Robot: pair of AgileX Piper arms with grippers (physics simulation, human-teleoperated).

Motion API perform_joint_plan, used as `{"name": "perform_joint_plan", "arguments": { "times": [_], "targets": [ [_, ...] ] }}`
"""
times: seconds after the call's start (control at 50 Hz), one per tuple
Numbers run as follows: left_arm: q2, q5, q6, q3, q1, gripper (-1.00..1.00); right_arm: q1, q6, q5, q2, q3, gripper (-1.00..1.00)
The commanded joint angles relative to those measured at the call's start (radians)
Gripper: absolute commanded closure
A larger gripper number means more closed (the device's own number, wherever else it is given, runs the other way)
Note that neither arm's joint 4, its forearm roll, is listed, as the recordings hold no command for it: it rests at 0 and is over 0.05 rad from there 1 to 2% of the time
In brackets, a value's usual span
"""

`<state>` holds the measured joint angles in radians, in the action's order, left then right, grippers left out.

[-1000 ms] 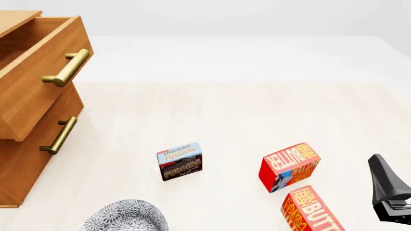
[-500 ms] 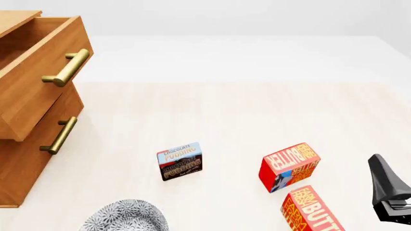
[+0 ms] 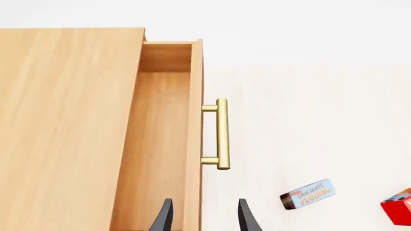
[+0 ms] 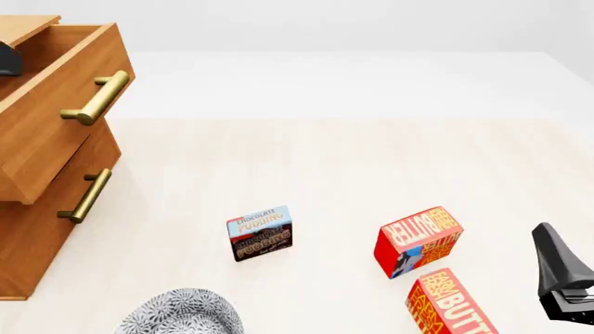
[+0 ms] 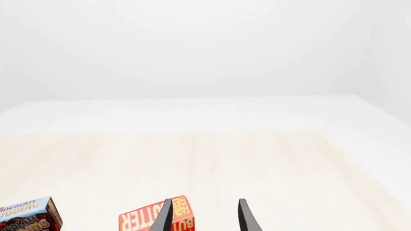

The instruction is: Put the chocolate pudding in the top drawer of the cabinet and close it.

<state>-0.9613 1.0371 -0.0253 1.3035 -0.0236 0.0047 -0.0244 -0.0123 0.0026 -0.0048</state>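
Observation:
The chocolate pudding (image 4: 260, 233) stands on edge on the table, light blue above and dark brown below, right of the cabinet (image 4: 37, 229). The top drawer (image 4: 65, 104) is pulled out, and its brass handle (image 3: 222, 134) and bare wooden inside (image 3: 160, 144) show in the left wrist view. My left gripper (image 3: 204, 219) hangs open high above the drawer's front wall, with the pudding (image 3: 308, 194) off to one side. My right gripper (image 5: 204, 219) is open over a butter box (image 5: 154, 220), and the pudding (image 5: 26, 219) is at the frame's edge.
Two red-orange butter boxes (image 4: 418, 240) (image 4: 450, 306) lie right of the pudding, near the right gripper (image 4: 555, 264). A patterned grey plate (image 4: 181, 313) sits at the table's front edge. A lower drawer (image 4: 55, 209) is shut. A dark bit of the left arm (image 4: 5, 59) shows over the drawer.
A dark bit of the left arm has come into the front view at the left edge, above the open drawer. The boxes, the drawer and the right gripper have not moved.

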Motion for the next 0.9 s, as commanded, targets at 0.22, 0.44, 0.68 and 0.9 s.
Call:
{"name": "perform_joint_plan", "arguments": {
  "times": [0.22,0.44,0.68,0.9],
  "targets": [
    [-0.041,-0.125,0.012,-0.179,-0.001,-1.00,0.000,0.003,0.004,0.002,0.001,-1.00],
    [-0.042,-0.149,0.030,-0.223,-0.002,-1.00,0.000,0.003,0.004,0.002,0.001,-1.00],
    [-0.040,-0.168,0.033,-0.259,-0.005,-1.00,0.000,0.003,0.004,0.002,0.001,-1.00],
    [-0.060,-0.237,0.038,-0.356,0.024,-1.00,0.000,0.003,0.004,0.002,0.001,-1.00]
  ]
}}
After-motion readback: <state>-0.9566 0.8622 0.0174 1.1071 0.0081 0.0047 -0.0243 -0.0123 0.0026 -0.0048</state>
